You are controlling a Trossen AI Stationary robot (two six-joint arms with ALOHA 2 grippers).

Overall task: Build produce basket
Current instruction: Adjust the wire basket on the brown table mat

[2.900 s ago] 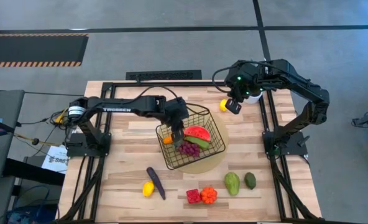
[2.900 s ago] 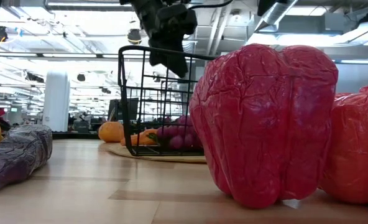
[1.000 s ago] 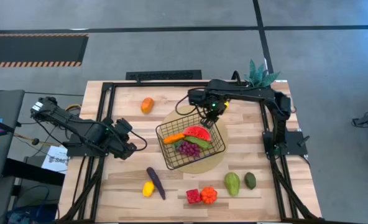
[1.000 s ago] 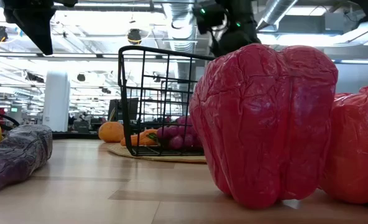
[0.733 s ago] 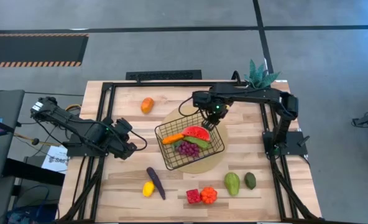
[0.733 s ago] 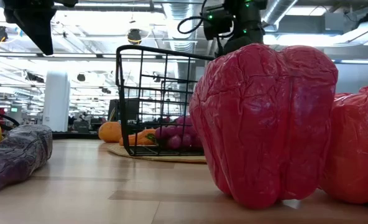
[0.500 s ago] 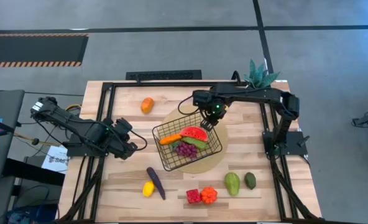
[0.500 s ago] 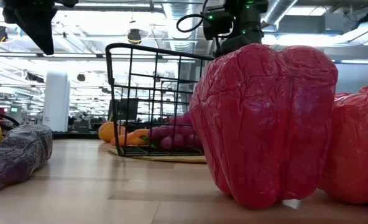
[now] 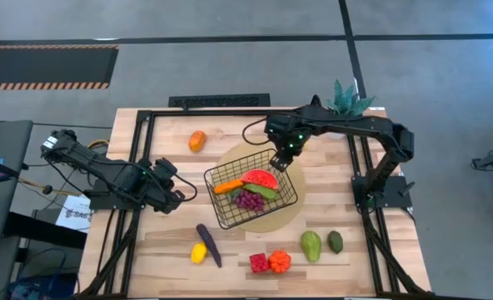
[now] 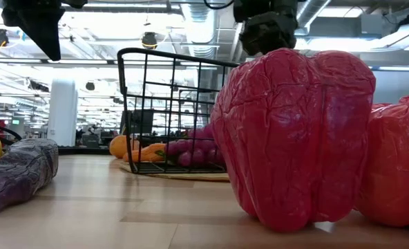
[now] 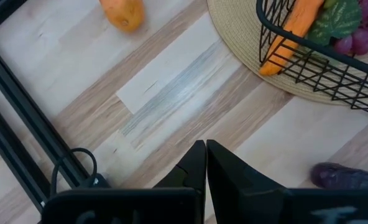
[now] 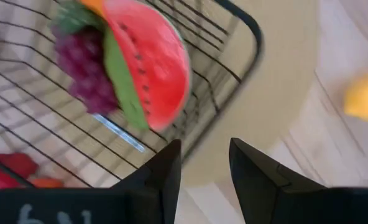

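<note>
wood table (image 9: pixel 171 242), grey floor | basket (image 9: pixel 230 212) on mat (image 9: pixel 290 218) | right gripper (image 9: pixel 279 161) at its 1 o'clock corner, jaws part-open, empty | left gripper (image 11: pixel 206 163) at 9, pinched closed | peppers (image 9: pixel 270 262) at 6

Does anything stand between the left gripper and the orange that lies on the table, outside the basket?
Nothing visible does. Only bare table lies between the shut left gripper and the orange.

black wire basket (image 9: pixel 251 196) on round mat, holding watermelon slice (image 9: pixel 261 178), grapes (image 9: pixel 250 199), carrot (image 9: pixel 228 187)
</note>
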